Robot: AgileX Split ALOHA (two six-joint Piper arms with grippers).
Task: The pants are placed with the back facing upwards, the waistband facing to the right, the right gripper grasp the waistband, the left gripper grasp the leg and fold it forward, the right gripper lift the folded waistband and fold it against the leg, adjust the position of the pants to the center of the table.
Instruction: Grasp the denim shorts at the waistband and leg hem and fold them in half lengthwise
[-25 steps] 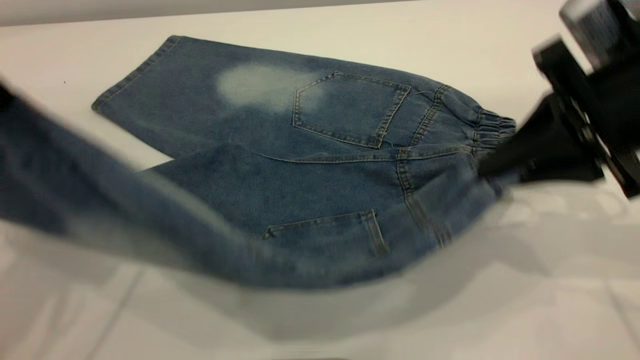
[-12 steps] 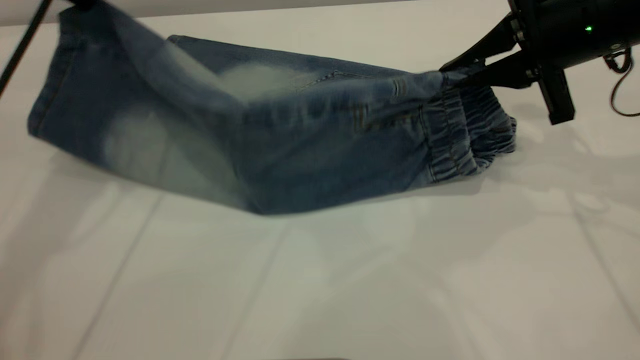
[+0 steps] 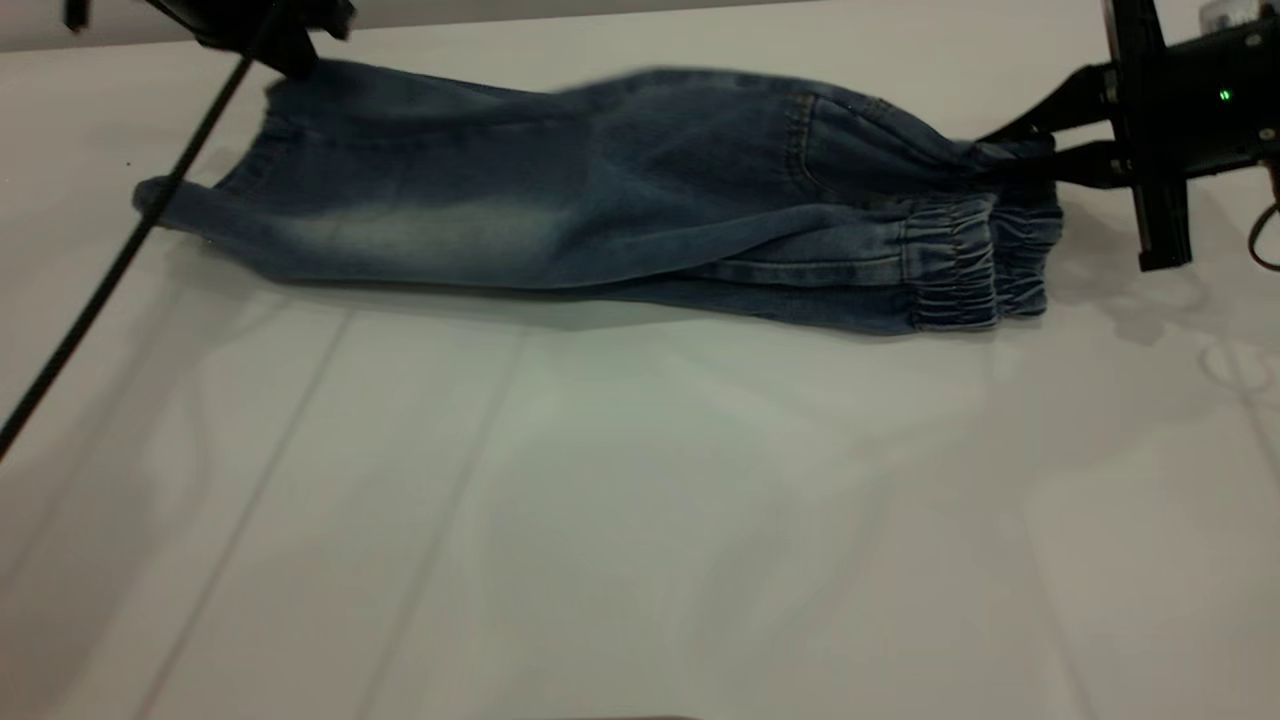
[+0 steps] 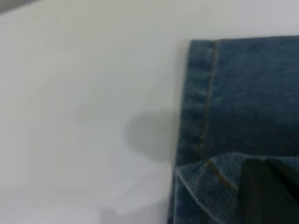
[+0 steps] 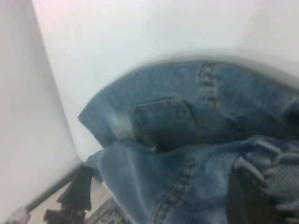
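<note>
The near part of the table (image 3: 640,520) is bare white. Farther back lie the pants (image 3: 600,230), folded in half the long way. The waistband (image 3: 975,265) bunches at the right end. The right gripper (image 3: 1010,160) pinches the waistband's top edge tight. At the far left, the left gripper (image 3: 290,50) holds the leg (image 3: 330,150) by its hem. The top edge cuts this gripper off, and its grip is hard to see.
</note>
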